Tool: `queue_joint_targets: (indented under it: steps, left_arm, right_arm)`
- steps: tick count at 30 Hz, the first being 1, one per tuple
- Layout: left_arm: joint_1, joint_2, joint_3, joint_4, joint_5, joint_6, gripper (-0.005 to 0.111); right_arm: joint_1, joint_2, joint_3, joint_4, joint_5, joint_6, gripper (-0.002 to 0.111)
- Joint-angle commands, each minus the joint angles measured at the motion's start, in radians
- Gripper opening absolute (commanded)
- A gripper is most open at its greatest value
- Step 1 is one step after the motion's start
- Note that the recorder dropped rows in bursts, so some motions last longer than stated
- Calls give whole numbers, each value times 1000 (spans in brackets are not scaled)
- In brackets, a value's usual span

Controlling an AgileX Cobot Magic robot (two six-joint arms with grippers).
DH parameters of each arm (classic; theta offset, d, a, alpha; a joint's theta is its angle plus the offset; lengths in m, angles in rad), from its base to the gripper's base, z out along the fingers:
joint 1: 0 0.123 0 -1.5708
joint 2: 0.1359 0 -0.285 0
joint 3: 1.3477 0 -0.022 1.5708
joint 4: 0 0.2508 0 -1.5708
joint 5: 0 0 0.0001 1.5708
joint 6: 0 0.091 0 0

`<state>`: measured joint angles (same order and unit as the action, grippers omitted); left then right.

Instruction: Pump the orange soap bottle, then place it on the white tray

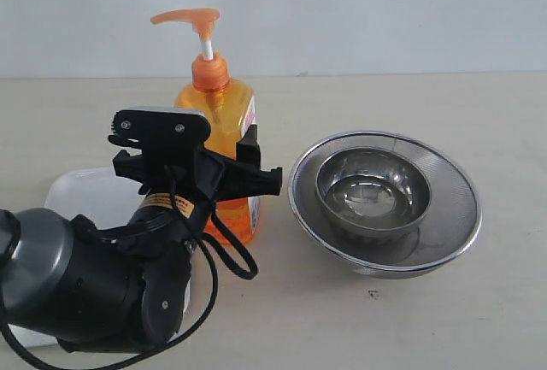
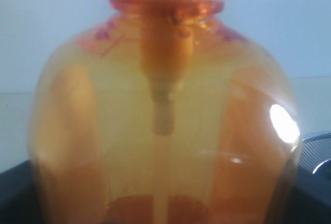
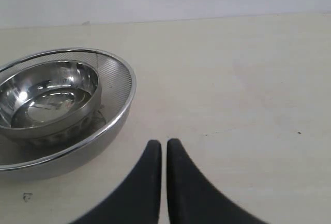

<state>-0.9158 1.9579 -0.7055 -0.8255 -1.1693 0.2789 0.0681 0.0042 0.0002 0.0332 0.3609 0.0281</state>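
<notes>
The orange soap bottle (image 1: 224, 118) stands upright on the table with its pump head (image 1: 192, 18) raised on the white stem. My left gripper (image 1: 214, 163) reaches in from the near left and is shut on the bottle's body at mid height, one black finger on each side. In the left wrist view the translucent bottle (image 2: 165, 131) fills the picture, with dark jaw edges at the lower corners. The white tray (image 1: 81, 192) lies left of the bottle, mostly hidden behind my left arm. My right gripper (image 3: 164, 144) is shut over bare table and holds nothing.
A steel mesh bowl (image 1: 453, 233) with a smaller steel bowl (image 1: 372, 190) inside it sits just right of the bottle. The right wrist view shows the same bowls (image 3: 116, 87) close beside my right fingers. A black cable (image 1: 231, 255) loops below the left gripper.
</notes>
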Motion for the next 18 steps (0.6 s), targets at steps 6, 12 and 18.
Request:
queue_joint_targets:
  steps: [6,12,18]
  left_arm:
    - [-80,-20,-3,-95,-52,66,5]
    - [-94,-20,22,-119,-52,66,5]
    - [-94,-20,36,-128,-52,38,5]
  right_arm:
    - [-7,-4,0,-3,-5,-4,0]
    - [-7,-4,0,-3,-5,-4,0]
    - [-7,-4,0,-3,-5,-4,0]
